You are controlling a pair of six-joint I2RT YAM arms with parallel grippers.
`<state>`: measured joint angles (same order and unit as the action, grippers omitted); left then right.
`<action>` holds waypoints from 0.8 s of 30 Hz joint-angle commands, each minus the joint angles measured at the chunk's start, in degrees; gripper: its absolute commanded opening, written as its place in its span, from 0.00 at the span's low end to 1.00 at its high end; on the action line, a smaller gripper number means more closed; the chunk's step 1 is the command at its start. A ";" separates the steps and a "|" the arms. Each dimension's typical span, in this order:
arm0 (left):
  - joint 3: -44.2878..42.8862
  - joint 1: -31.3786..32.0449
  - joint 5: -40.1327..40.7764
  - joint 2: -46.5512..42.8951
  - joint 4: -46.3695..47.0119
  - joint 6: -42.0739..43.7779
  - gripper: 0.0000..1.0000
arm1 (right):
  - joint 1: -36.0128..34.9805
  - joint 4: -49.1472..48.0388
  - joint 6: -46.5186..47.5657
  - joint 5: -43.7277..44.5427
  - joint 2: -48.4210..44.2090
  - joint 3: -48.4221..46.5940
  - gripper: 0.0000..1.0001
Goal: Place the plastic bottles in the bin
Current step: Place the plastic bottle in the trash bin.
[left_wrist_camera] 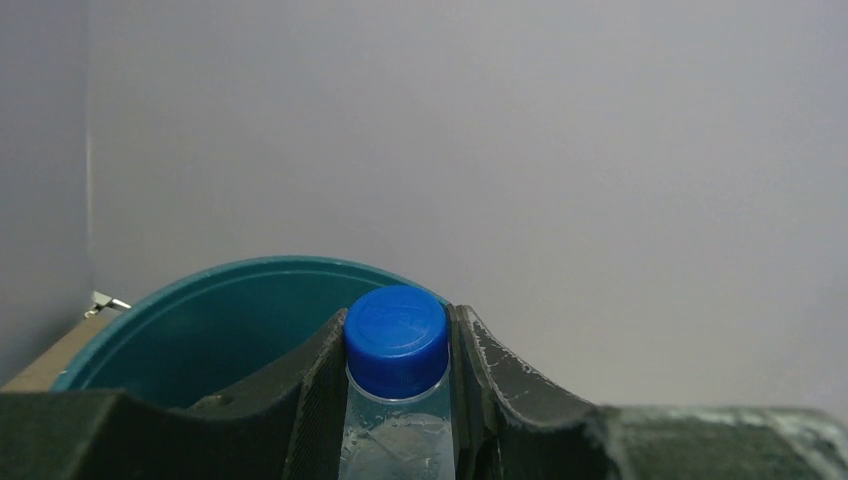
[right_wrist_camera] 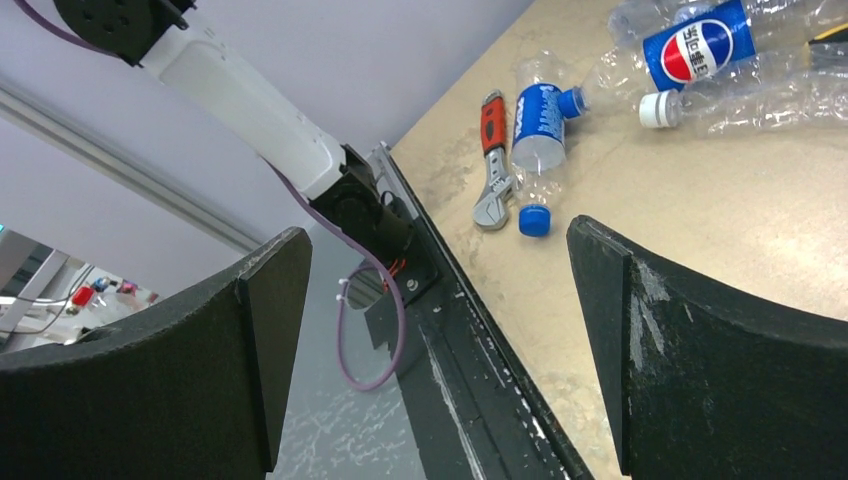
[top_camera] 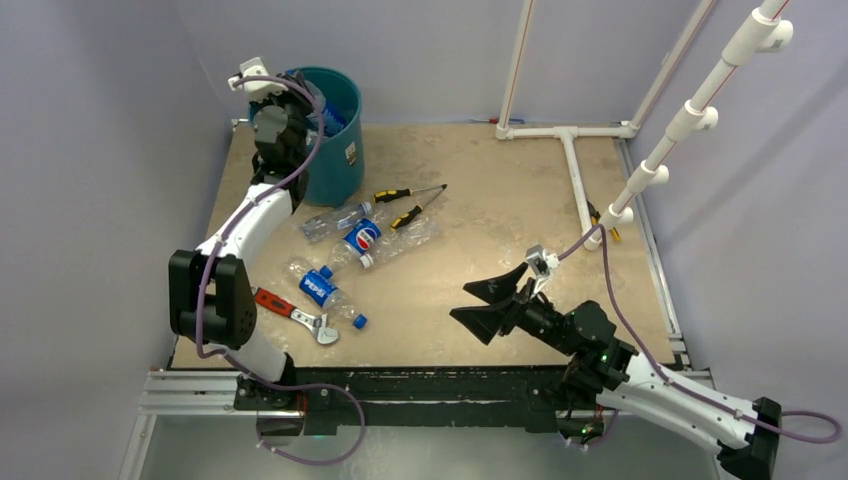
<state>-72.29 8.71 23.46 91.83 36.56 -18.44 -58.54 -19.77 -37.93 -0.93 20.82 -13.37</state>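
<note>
The left jaws are nearly closed on a bottle [left_wrist_camera: 396, 440], just under its blue cap, and hold it over the bin [top_camera: 340, 160] at the far left corner of the bench [top_camera: 500, 190]. Before releasing, I would bring the bottle well inside the rim, so it cannot bounce out. The right jaws are wide open and empty, above the near edge. More bottles [top_camera: 362, 238] lie toward the left edge.

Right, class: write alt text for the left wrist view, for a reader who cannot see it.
The left gripper is shut on a clear, blue-capped bottle. The teal bin shows its open mouth just behind the bottle, below a plain grey wall.
</note>
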 commanded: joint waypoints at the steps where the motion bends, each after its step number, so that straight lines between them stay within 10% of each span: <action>1: 0.09 -0.12 -3.47 1.73 -5.11 2.22 0.00 | -0.30 -3.04 0.21 0.05 2.28 -0.85 0.98; 10: -2.11 3.68 -2.96 1.41 -7.89 15.55 0.00 | -0.26 -3.76 -0.68 0.60 1.86 0.96 0.98; 14: 6.88 3.55 6.32 -6.19 7.26 15.94 0.00 | -0.26 -2.99 -0.92 0.24 1.60 0.27 0.98; 24: -3.99 3.24 9.55 -10.82 1.93 22.15 0.00 | -0.26 -1.69 -0.11 0.56 0.17 -0.34 0.98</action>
<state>-70.65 12.08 31.44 83.44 40.73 -0.34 -58.54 -20.47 -38.37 -0.89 20.91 -12.67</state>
